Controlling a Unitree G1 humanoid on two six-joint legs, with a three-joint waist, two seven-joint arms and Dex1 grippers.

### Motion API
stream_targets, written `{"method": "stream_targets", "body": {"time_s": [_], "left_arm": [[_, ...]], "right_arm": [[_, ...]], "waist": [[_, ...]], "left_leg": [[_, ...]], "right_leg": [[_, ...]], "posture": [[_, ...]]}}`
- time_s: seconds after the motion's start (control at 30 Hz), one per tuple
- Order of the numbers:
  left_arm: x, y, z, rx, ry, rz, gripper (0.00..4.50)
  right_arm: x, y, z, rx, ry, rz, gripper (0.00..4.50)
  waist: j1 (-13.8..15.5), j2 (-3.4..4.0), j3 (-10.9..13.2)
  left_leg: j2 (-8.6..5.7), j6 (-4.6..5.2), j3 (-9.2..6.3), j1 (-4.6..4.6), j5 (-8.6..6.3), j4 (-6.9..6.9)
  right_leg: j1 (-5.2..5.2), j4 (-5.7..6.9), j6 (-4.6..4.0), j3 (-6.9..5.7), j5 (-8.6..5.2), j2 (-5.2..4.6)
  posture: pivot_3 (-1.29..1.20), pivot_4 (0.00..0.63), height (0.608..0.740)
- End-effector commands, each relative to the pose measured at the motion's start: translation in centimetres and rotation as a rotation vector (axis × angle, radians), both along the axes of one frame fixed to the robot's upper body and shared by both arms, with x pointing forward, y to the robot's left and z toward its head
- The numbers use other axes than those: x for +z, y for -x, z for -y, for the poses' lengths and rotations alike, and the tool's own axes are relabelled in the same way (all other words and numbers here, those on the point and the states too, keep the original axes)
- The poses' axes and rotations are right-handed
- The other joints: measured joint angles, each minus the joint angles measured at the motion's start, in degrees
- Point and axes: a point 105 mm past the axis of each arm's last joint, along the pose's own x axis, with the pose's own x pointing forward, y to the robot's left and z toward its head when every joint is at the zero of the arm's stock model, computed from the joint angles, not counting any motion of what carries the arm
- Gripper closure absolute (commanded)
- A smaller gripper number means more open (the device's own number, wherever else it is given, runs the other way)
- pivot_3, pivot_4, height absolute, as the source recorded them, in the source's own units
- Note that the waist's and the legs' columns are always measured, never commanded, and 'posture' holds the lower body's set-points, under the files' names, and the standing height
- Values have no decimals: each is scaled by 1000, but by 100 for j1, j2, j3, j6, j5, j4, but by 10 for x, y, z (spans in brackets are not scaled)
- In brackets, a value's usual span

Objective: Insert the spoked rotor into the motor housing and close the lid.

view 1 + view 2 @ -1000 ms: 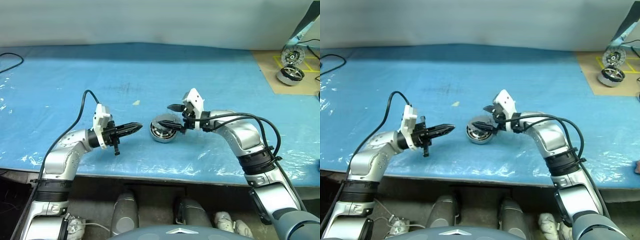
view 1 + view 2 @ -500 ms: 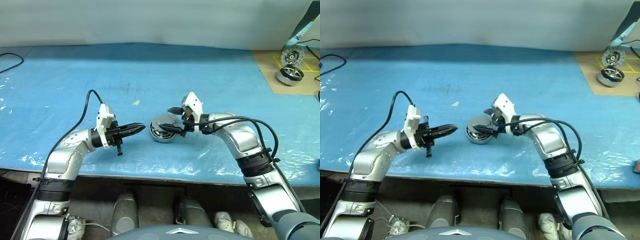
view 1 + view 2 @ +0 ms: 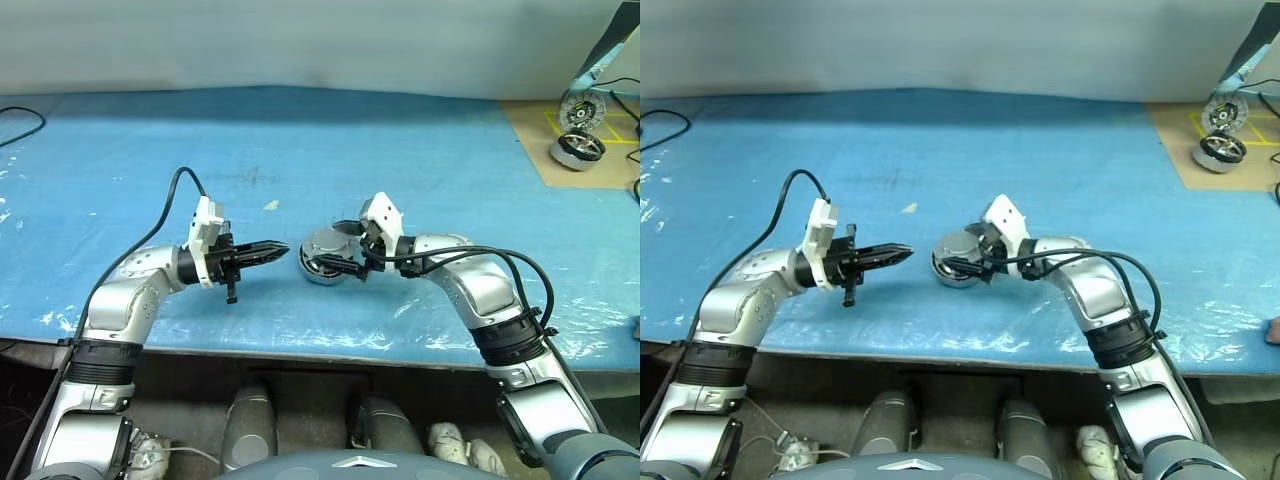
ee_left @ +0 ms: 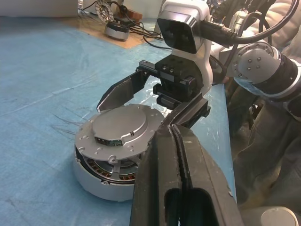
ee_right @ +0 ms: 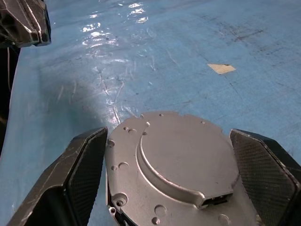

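Observation:
The motor housing (image 3: 322,268) is a silver cup with copper windings (image 4: 117,167), and it stands on the blue table (image 3: 300,140). The lid (image 4: 120,128), a silver disc, lies slightly tilted on top of it. My right gripper (image 3: 328,243) is open, with one finger (image 5: 80,165) on each side of the lid; I cannot tell whether the pads touch it. My left gripper (image 3: 283,250) is shut and empty. It points level at the housing from the left, a short gap away. The spoked rotor is hidden.
On a brown board at the table's far right corner stand a silver-and-black drum (image 3: 578,148) and an upright round spoked part (image 3: 583,110). A small pale scrap (image 3: 272,205) lies on the blue cover behind the housing. A black cable (image 3: 25,120) lies at the far left.

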Motion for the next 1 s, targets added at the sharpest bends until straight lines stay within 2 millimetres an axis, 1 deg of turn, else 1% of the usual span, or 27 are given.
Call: {"method": "stream_targets", "body": {"time_s": [0.03, 0.2, 0.3, 0.43, 0.53, 0.63, 0.7, 0.73, 1.0], "left_arm": [[5, -1, 5, -10, 16, 38, 4500], [0, 1, 2, 13, 5, 43, 4500], [-6, 6, -1, 21, -6, 32, 4500], [-7, 8, -5, 49, -8, 33, 4500], [-7, 11, -7, 57, -11, 33, 4500], [-6, 12, -8, 60, -11, 32, 4500], [-5, 12, -8, 60, -10, 32, 4500], [-5, 13, -8, 59, -10, 32, 4500], [-7, 11, -6, 22, -22, 16, 4500]], "right_arm": [[2, -1, 0, 33, 45, 41, 148], [-2, -8, 2, 31, 53, 32, 148], [-6, -8, 0, 48, 54, 14, 148], [-14, -5, -3, 68, 69, 1, 148], [-14, -6, -7, 76, 57, 2, 148], [-12, -8, -10, 84, 49, 8, 737], [-11, -8, -10, 84, 44, 6, 1407], [-12, -8, -10, 83, 43, 5, 1553], [-12, -11, -12, 40, 24, 13, 1552]], "waist": [[-1, 0, 0], [-7, 0, 0], [-12, 0, 0], [-5, 0, 0], [-10, -1, 0], [-26, -1, 0], [-26, -1, 0], [-27, -1, 0], [-81, -1, 0]], "left_leg": [[0, 0, 0, 0, 0, 1], [1, 0, 0, 1, 0, 8], [1, 0, 0, 1, 0, 8], [2, 1, 0, 1, 0, 7], [3, 1, 0, 2, 0, 13], [3, 1, 0, 8, 0, 17], [3, 1, 0, 13, 0, 16], [3, 1, 0, 14, 0, 16], [3, 0, 1, 15, 0, 15]], "right_leg": [[0, 0, 0, 0, 0, 0], [2, 2, -1, 0, 0, 2], [2, 1, -1, 2, -1, 2], [2, 2, -1, 0, 0, 4], [5, 5, -2, 0, -1, 3], [7, 9, -2, 6, -1, 4], [11, 10, -3, 7, -1, 4], [12, 9, -3, 8, -1, 4], [11, 9, -3, 9, -2, 8]], "posture": [[0, 150, 740], [0, 150, 740], [0, 150, 740], [0, 150, 740], [0, 150, 740], [0, 150, 740], [0, 150, 740], [0, 150, 740], [0, 150, 740]]}}
